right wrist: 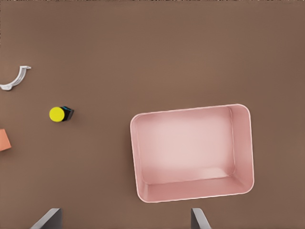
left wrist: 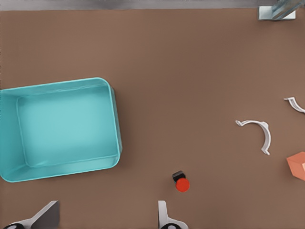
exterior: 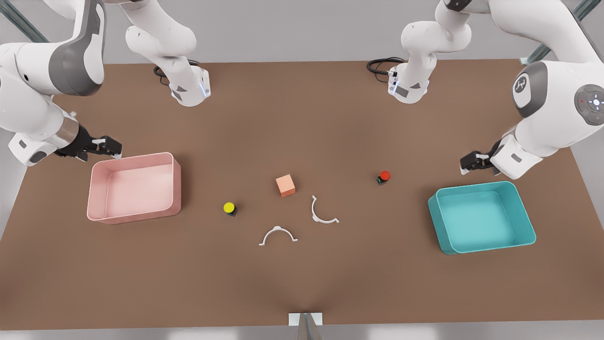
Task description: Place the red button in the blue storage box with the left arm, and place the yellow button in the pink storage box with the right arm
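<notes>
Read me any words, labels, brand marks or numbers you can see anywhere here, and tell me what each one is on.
No readable words or numbers on the red button, yellow button, blue storage box, pink storage box, orange cube or table.
One small white emblem on a grey joint cap of the arm at the front view's right: too small to read.

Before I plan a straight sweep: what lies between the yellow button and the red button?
In the front view, the orange cube sits between the yellow button and the red button, with a white curved clip just below that line.
</notes>
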Robot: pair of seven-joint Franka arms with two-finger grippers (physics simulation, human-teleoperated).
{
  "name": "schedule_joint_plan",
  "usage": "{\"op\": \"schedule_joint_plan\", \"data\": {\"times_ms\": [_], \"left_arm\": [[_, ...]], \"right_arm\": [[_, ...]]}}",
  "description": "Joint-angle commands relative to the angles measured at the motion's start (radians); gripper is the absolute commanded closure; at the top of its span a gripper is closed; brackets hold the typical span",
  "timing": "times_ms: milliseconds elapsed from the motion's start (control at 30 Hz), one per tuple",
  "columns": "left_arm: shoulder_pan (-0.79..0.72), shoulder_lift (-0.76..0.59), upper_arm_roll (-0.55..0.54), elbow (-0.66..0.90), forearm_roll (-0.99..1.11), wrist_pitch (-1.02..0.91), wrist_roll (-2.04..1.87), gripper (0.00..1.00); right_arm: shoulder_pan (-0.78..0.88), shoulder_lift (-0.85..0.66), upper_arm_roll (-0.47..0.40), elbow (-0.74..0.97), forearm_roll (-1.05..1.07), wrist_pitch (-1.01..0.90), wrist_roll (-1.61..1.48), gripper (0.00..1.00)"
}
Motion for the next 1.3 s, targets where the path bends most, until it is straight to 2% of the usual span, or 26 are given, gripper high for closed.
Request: {"op": "schedule_joint_plan", "data": {"times_ms": [0,33,133,167,233,300,333,367,433,500,567,667,733,1067,1133,1167,1200,1267], "left_arm": [[-0.003,0.003,0.000,0.001,0.008,0.056,-0.015,0.00],[-0.004,0.012,-0.006,0.001,0.002,0.056,-0.012,0.00],[-0.167,0.096,-0.017,-0.015,-0.029,0.120,0.017,0.00],[-0.231,0.072,-0.016,-0.128,-0.023,0.232,0.040,0.00],[-0.273,0.017,-0.016,-0.301,-0.023,0.410,0.109,0.00],[-0.305,-0.063,-0.016,-0.547,-0.023,0.642,0.137,0.00],[-0.313,-0.073,-0.016,-0.634,-0.021,0.745,0.137,0.00],[-0.313,-0.083,-0.016,-0.702,-0.021,0.826,0.138,0.00],[-0.313,-0.077,-0.016,-0.803,-0.021,0.961,0.154,0.00],[-0.309,-0.051,-0.014,-0.818,-0.021,0.987,0.155,0.00],[-0.309,-0.033,-0.014,-0.828,-0.021,0.989,0.155,0.00],[-0.309,-0.033,-0.014,-0.892,-0.021,1.016,0.155,0.00],[-0.313,-0.033,-0.014,-0.938,-0.021,1.016,0.155,0.00],[-0.293,0.124,-0.002,-0.958,-0.021,1.069,0.155,0.01],[-0.293,0.127,0.000,-0.958,-0.021,1.070,0.155,0.12],[-0.293,0.127,-0.002,-0.958,-0.021,1.070,0.155,0.23],[-0.293,0.127,0.000,-0.958,-0.021,1.069,0.155,0.30],[-0.293,0.127,-0.002,-0.956,-0.021,1.070,0.155,0.34]], "right_arm": [[0.000,-0.002,0.000,0.000,0.000,0.026,-0.026,0.00],[0.000,0.004,0.001,0.000,0.000,0.028,-0.026,0.00],[0.051,0.112,0.026,0.043,-0.003,0.086,-0.026,0.00],[0.085,0.148,0.043,0.053,-0.006,0.117,-0.020,0.00],[0.132,0.217,0.043,0.056,-0.009,0.195,-0.026,0.00],[0.197,0.334,0.059,0.109,-0.003,0.295,-0.023,0.00],[0.197,0.435,0.116,0.215,-0.004,0.293,-0.021,0.00],[0.197,0.490,0.142,0.250,-0.004,0.302,-0.020,0.00],[0.227,0.515,0.159,0.205,-0.007,0.394,-0.018,0.00],[0.252,0.512,0.161,0.082,-0.009,0.488,-0.015,0.00],[0.252,0.491,0.176,0.008,-0.010,0.497,-0.015,0.00],[0.244,0.498,0.175,-0.015,-0.010,0.525,-0.017,0.00],[0.241,0.506,0.175,-0.079,-0.010,0.614,-0.020,0.00],[0.226,0.534,0.173,-0.190,-0.010,0.750,-0.058,0.00],[0.216,0.529,0.173,-0.233,-0.033,0.789,-0.064,0.00],[0.215,0.524,0.173,-0.245,-0.033,0.789,-0.063,0.00],[0.215,0.524,0.175,-0.248,-0.033,0.790,-0.064,0.00],[0.215,0.524,0.175,-0.254,-0.033,0.792,-0.064,0.00]]}}
